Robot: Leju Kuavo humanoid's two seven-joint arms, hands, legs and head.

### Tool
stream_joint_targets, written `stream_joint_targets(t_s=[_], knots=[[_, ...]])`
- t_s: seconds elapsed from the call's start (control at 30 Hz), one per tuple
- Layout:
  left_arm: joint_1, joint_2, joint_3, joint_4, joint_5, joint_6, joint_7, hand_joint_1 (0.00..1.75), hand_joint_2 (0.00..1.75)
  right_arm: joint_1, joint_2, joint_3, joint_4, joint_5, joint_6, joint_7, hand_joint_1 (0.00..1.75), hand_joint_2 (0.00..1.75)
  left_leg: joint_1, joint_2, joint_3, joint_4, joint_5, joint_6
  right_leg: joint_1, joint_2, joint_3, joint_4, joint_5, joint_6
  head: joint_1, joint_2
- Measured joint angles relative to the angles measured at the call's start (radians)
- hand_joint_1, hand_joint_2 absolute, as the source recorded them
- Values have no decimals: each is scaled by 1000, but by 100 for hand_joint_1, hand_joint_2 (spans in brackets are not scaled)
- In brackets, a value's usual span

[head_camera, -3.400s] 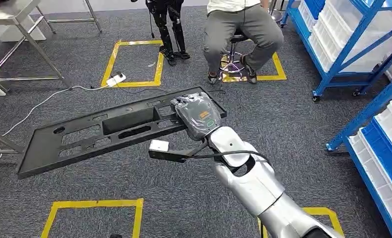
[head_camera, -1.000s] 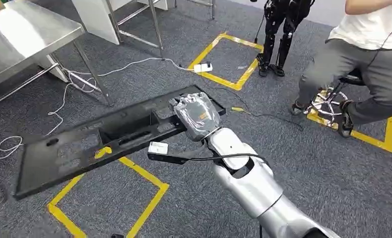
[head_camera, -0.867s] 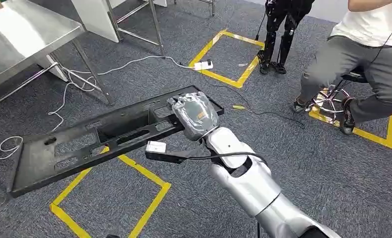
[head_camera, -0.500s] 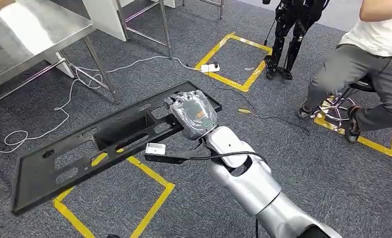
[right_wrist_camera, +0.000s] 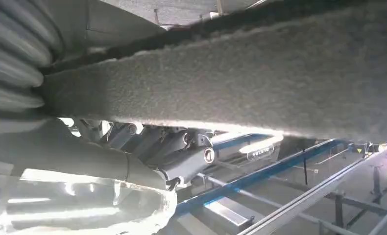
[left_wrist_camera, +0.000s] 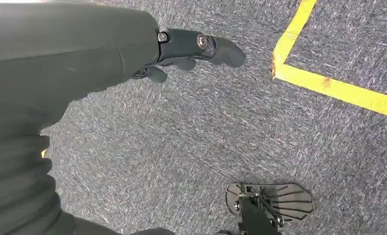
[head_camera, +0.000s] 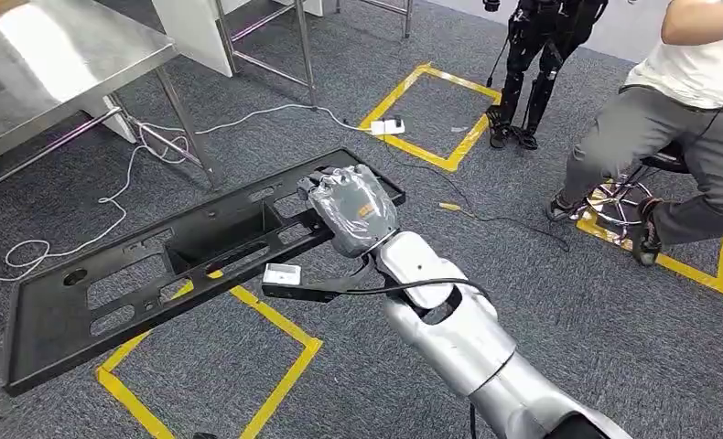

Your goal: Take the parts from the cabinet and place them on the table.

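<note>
A long black plastic panel (head_camera: 156, 265) with several cut-outs hangs level above the carpet. My right hand (head_camera: 353, 210), wrapped in clear film, grips its right end from above. In the right wrist view the panel's felt-like underside (right_wrist_camera: 230, 83) runs across, and the dark fingers (right_wrist_camera: 181, 147) curl under it. My left hand (left_wrist_camera: 191, 46) hangs over the grey carpet with its dark fingers loosely extended, holding nothing. A steel table (head_camera: 56, 64) stands at the upper left, beyond the panel's far end.
A person (head_camera: 669, 119) sits on a stool at the right. Another robot's black legs (head_camera: 532, 55) stand at the back. White cables and a power strip (head_camera: 387, 126) lie on the carpet by the table legs. Yellow tape squares (head_camera: 275, 329) mark the floor.
The whole view has turned left: the blue shelves are gone and more of the steel table shows. The panel stays in my right hand, its far end now nearer the table.
</note>
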Motion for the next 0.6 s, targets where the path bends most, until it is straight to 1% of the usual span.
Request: stream_joint_targets(t_s=[0.6], knots=[[0, 0, 14, 0, 0, -2, 0, 0, 175, -1, 2, 7, 2, 8, 2, 7, 175, 175, 0, 0, -1, 0, -1, 0, 0, 0, 0, -2, 0, 0, 0, 0]])
